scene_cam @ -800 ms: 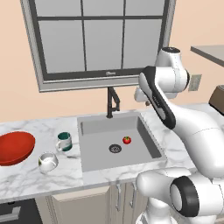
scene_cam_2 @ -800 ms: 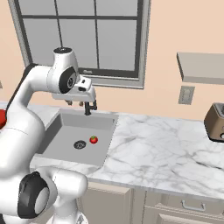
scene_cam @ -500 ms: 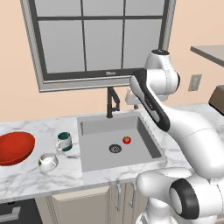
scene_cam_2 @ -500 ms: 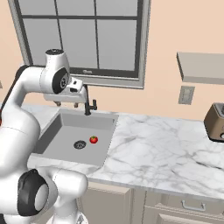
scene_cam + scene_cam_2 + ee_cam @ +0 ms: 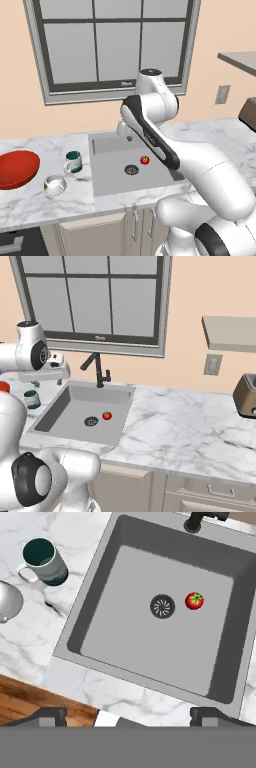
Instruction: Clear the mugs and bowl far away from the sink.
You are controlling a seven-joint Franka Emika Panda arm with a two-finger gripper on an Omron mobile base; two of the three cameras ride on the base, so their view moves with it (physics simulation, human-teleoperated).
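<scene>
the two-finger gripper (image 5: 128, 714) is held high over the grey recessed sink (image 5: 102, 602), jaws spread wide and empty; the dark green mug with a white band (image 5: 73, 161) and the glossy white mug (image 5: 54, 184) are stood on the white marble counter (image 5: 30, 205) just beside the basin, the wide glossy red bowl (image 5: 16, 168) further out; the mugs stand near each other, so one could be knocked in a descent on the other; the small red tomato (image 5: 194, 601) by the drain could be mistaken for a target.
</scene>
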